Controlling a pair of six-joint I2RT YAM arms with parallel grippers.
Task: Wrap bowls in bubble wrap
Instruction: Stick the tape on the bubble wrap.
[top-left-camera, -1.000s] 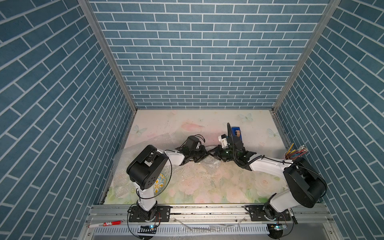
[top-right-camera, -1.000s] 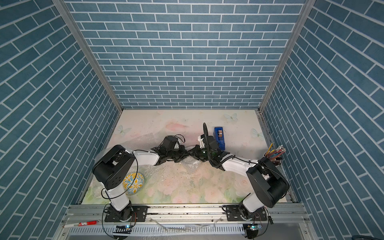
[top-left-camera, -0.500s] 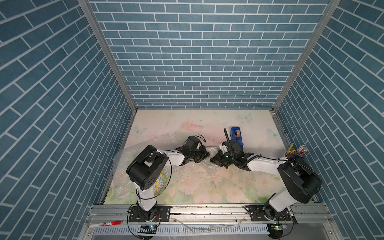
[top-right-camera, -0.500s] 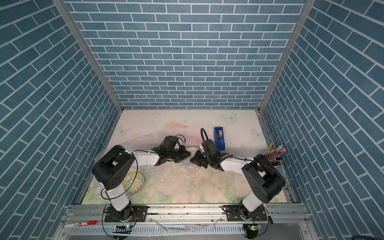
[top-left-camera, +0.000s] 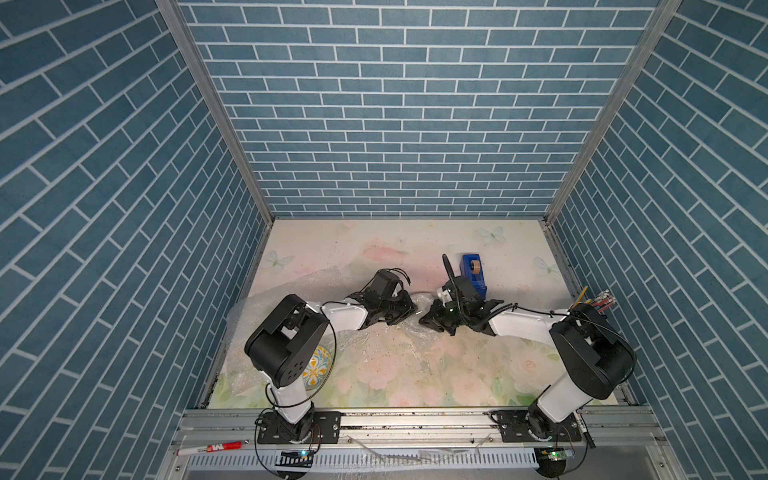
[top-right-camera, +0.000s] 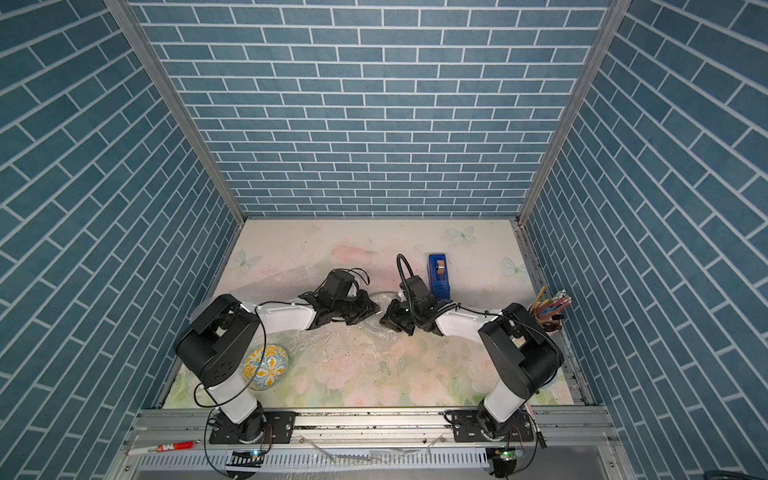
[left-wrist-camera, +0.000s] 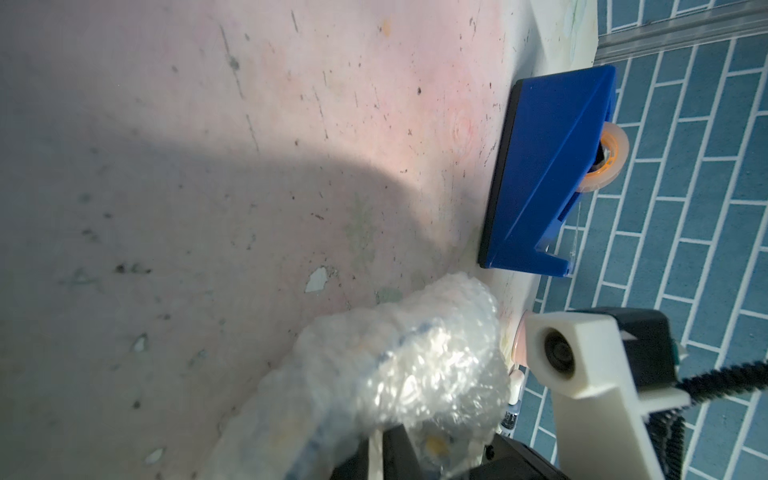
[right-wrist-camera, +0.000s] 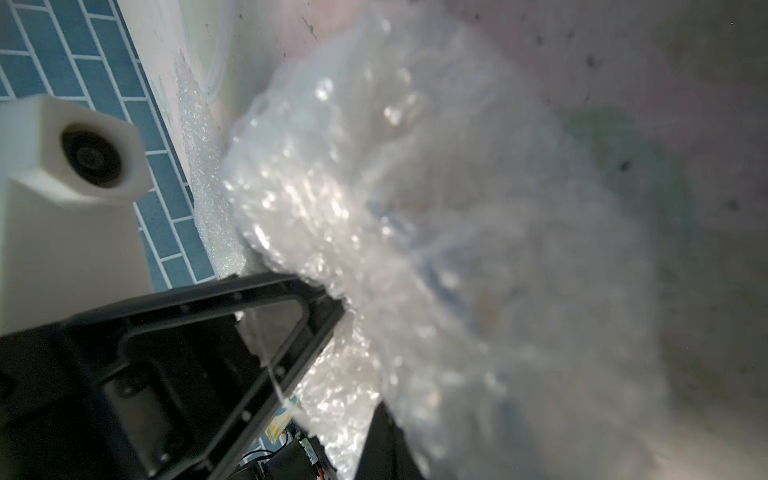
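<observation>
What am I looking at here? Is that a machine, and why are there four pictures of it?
Two robot arms stand at the near edge of a table, each ending in a pincer-like gripper. Two pictures look down from overhead; two come from cameras on the wrists. The left gripper and right gripper meet at a bubble-wrap bundle; whether either grips it is unclear. Nearby lie a flat bubble wrap sheet, a yellow-and-blue bowl, a blue tape dispenser and a pencil cup.
</observation>
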